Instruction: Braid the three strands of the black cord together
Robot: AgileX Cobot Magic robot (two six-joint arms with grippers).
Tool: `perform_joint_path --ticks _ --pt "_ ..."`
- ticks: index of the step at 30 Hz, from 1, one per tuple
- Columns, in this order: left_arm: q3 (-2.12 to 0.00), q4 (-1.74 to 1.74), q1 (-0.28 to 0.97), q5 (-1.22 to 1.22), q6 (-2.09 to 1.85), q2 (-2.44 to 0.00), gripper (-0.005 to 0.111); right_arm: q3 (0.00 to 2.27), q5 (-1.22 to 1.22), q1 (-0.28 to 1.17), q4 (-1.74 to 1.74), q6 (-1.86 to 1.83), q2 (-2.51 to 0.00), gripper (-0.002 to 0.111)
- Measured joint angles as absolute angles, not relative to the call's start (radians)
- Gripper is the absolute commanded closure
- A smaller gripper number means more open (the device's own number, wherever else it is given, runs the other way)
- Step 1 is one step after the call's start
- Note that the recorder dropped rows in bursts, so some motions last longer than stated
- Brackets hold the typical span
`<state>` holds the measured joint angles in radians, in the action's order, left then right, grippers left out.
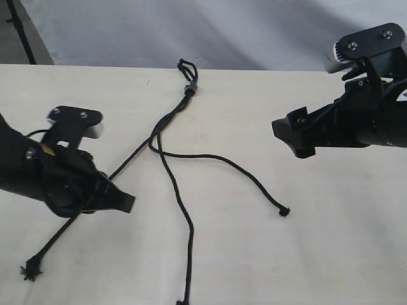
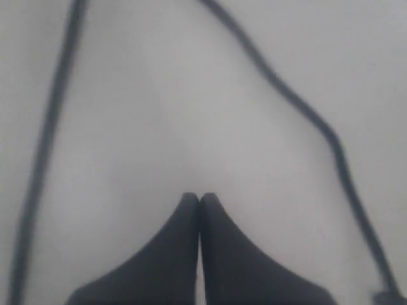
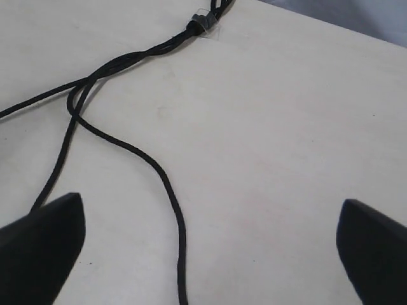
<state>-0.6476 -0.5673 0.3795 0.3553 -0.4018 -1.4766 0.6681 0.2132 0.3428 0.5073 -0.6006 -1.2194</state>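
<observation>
The left gripper (image 1: 129, 203) (image 2: 199, 198) has its two fingers pressed together tip to tip. Its wrist view shows nothing pinched between them, only two blurred lengths of cord passing on either side of the closed tips. The right gripper (image 1: 291, 138) (image 3: 206, 244) stands with its jaws wide apart and empty, held over the right side of the pale table (image 1: 343, 254), its fingers pointing toward the middle. The black cord (image 1: 170, 117) lies on the table between the two arms. Its small loop (image 1: 186, 65) rests at the far edge, with the grey band (image 1: 190, 89) just below it. A short stretch next to the band is loosely twisted together. From there the three strands (image 1: 166, 154) fan out toward the near edge. The left strand (image 1: 133, 157) runs diagonally under the left gripper's body and ends in a frayed knot near the near left corner. The middle strand (image 1: 185, 219) wanders straight down and out of the exterior view. The right strand (image 1: 245, 173) loops around the middle one, then curves off to the right. Its knotted end lies on bare table, apart from the open right fingers.
</observation>
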Motion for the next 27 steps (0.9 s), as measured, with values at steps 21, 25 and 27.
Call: perform_joint_path --ticks 21,25,27 --pt "-1.003 -0.668 0.657 0.506 -0.492 -1.839 0.07 0.475 -0.141 0.343 0.526 -0.599 -1.219 0.008" --pt "-1.003 -0.61 0.662 0.531 -0.455 -1.839 0.075 0.475 -0.141 0.343 0.526 -0.599 -1.219 0.008" --pt "-1.003 -0.584 0.675 0.543 -0.434 -1.839 0.069 0.475 -0.142 0.343 0.526 -0.599 -1.219 0.008"
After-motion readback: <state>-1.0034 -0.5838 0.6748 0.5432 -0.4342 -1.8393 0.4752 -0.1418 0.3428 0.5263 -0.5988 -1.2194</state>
